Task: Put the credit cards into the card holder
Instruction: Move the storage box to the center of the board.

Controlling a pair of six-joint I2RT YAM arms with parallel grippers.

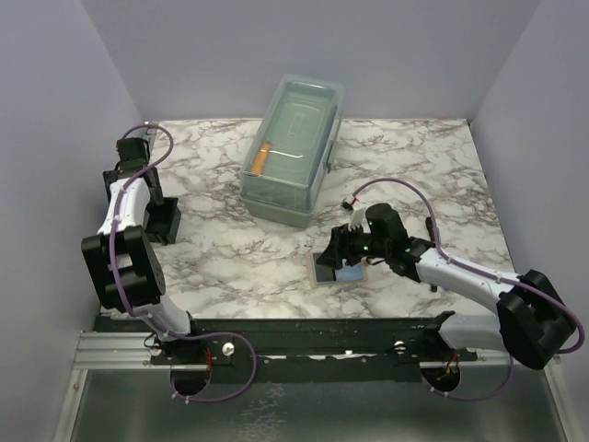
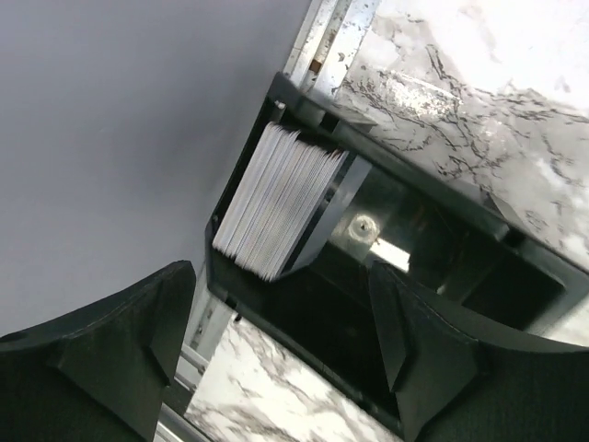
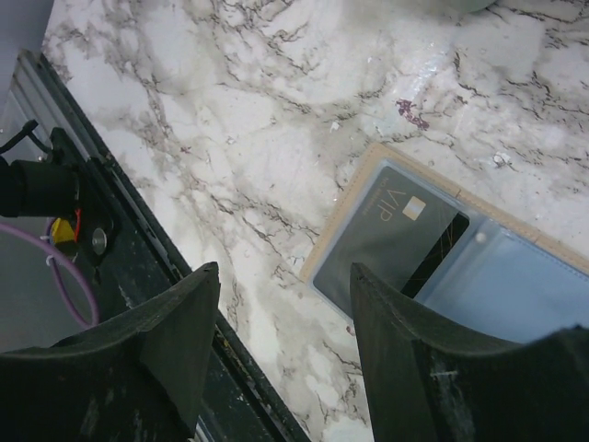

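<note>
The black card holder [image 2: 405,276] lies at the table's left edge [image 1: 165,221], with a stack of white cards [image 2: 276,198] in one slot. My left gripper [image 2: 281,322] is open and empty, just above the holder's rim [image 1: 158,204]. The dark grey credit card [image 3: 386,235], marked VIP, lies flat on the light blue floor of the tan-rimmed tray [image 3: 342,214]. My right gripper [image 3: 285,290] is open and empty, above the tray. In the top view it hovers over the tray [image 1: 345,256]; the blue floor [image 1: 351,273] shows there.
A large clear lidded box [image 1: 293,147] with an orange item [image 1: 261,158] inside stands at the back centre. A black rail [image 1: 304,336] runs along the near table edge, also showing in the right wrist view [image 3: 138,239]. Purple-grey walls enclose the marble table [image 1: 239,258].
</note>
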